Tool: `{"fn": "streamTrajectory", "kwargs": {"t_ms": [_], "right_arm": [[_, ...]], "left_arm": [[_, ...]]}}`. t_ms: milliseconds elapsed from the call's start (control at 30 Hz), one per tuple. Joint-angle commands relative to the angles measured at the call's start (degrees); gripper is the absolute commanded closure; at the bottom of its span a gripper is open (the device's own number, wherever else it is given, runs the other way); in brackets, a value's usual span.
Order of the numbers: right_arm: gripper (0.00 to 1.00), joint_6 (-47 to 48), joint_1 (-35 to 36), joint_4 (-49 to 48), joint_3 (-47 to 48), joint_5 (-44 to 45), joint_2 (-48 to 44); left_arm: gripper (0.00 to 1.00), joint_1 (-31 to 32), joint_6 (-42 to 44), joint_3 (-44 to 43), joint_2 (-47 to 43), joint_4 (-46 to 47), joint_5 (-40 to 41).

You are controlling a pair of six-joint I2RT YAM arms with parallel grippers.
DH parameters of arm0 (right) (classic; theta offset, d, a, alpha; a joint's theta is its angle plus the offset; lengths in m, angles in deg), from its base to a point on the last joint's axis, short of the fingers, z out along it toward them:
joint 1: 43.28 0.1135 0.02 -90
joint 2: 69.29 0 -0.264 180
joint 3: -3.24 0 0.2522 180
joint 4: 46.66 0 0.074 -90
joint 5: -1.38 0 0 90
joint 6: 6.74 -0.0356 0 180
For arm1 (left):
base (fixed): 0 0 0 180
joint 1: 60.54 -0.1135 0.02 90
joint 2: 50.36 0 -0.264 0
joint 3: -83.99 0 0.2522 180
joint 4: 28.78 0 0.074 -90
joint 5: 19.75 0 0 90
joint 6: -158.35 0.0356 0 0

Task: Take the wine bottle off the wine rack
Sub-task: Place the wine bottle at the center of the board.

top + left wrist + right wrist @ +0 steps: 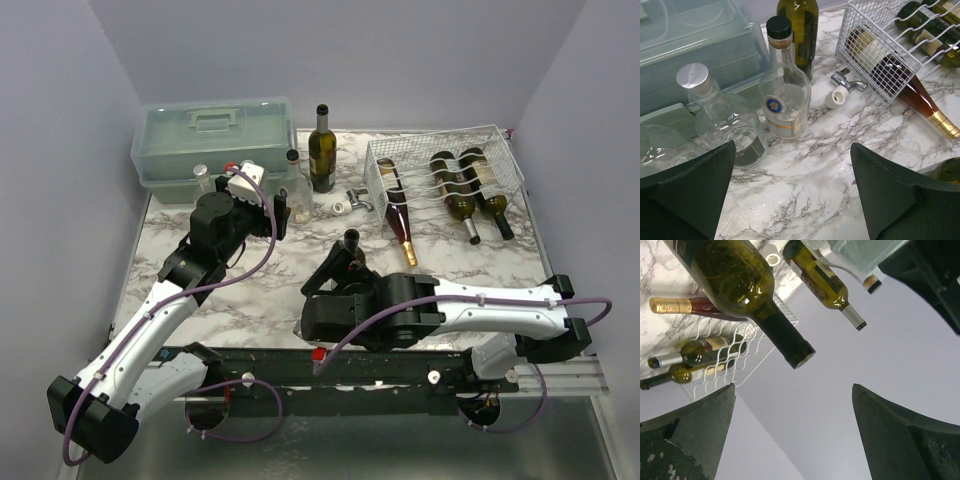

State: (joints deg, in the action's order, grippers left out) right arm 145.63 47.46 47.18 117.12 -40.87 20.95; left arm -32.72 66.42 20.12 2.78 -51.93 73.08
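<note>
From above, the wine rack (430, 137) sits at the far right of the marble table (250, 290). It holds 3 lying bottles: a gold-foiled bottle (398, 210) whose neck pokes out of the near side onto the marble, and 2 green bottles (455, 190) beside it. A dark green wine bottle (351, 238) is off the rack, apparently upright on the marble near the table's middle. Only its top shows there, as the right gripper (345, 262) covers the rest. The right wrist view, rolled nearly upside down, fills that in. The wine bottle (740, 275) lies just beyond the right gripper (793, 387), whose fingers are spread wide with nothing between them. The rack (735, 370) is behind it. The left wrist view shows what the overhead view makes small. The left gripper (792, 145) is also spread wide and holds nothing. It faces a clear bottle with a black cap (785, 95) and a clear bottle with a silver cap (722, 120), both in front of the pale green toolbox (700, 40). A white cap (836, 96) and a metal piece (847, 81) lie just beside the rack's mesh corner (875, 55). Another dark bottle (321, 150) stands by the toolbox at the far edge.
</note>
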Motion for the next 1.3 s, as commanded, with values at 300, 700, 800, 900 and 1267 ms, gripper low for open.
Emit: {"fn": "streamTrajectory", "kwargs": {"t_ms": [300, 700, 800, 900, 1267], "right_arm": [[0.00, -9.23, -2.51, -4.59, 13.57, -1.24, 0.60], [0.05, -14.57, -19.55, -19.23, 20.58, -3.90, 2.49], [0.07, -17.94, -25.45, -23.69, 19.19, -5.44, 1.88], [0.10, -21.85, -32.78, -25.79, 17.81, -10.11, 1.18], [0.12, -34.32, -62.56, -21.67, 13.76, -36.54, 5.01]], "left_arm": [[0.01, -0.30, 1.67, 0.76, -1.02, 0.73, 2.97], [0.01, -0.33, 1.67, 0.84, -1.39, 0.80, 2.71], [0.01, -0.33, 1.67, 0.89, -1.42, 0.86, 2.71], [0.01, -0.30, 1.67, 1.06, -1.38, 0.95, 2.38], [0.01, -0.33, 4.00, 1.65, -2.17, 1.45, -3.56]]}}
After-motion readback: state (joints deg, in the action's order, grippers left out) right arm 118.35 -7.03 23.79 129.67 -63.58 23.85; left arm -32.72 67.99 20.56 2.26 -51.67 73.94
